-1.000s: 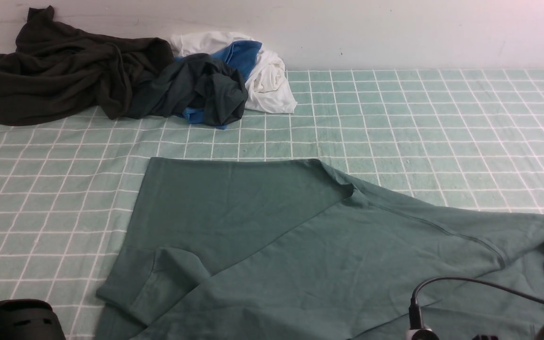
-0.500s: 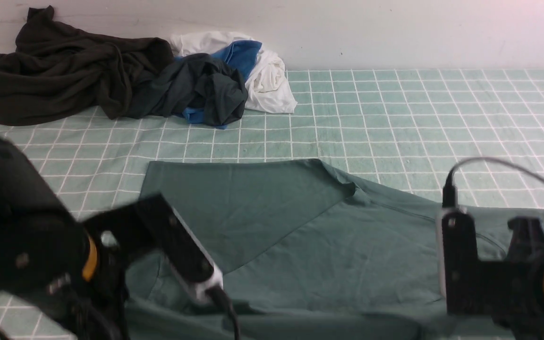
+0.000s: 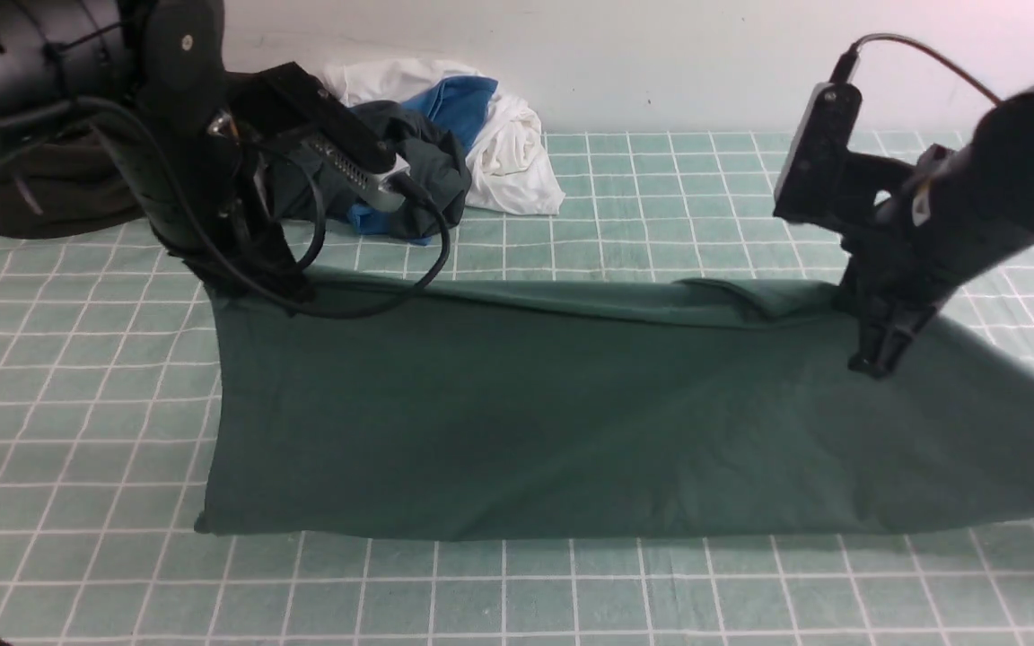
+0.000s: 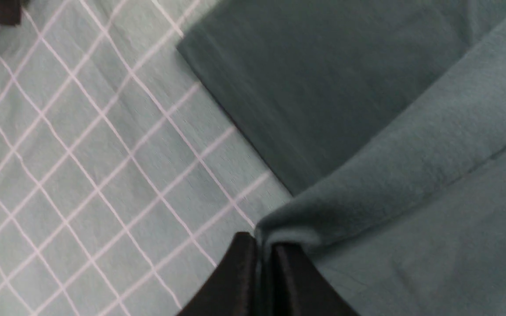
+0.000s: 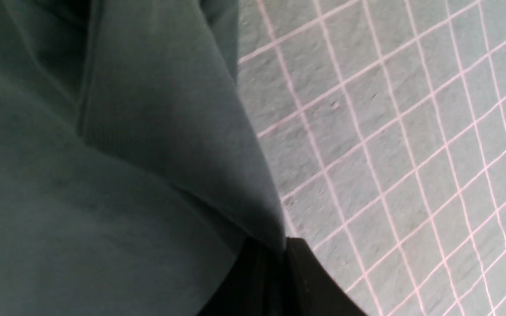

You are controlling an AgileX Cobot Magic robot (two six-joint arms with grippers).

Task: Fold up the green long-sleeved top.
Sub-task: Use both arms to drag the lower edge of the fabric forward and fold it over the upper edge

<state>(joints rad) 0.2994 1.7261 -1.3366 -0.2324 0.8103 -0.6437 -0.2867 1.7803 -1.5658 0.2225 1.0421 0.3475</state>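
1. The left gripper (image 4: pixel 264 248) and right gripper (image 3: pixel 876 361) each clamp the top (image 3: pixel 517 413) by its raised far edge; its near fold lies on the table (image 3: pixel 517 592).
2. Either pinch may slip, skewing the fold.

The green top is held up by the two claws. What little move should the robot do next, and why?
Probably lower both grippers together. The left gripper and right gripper are each shut on the raised edge of the green top, and another layer lies flat on the table below. Setting that edge down would likely finish the fold.
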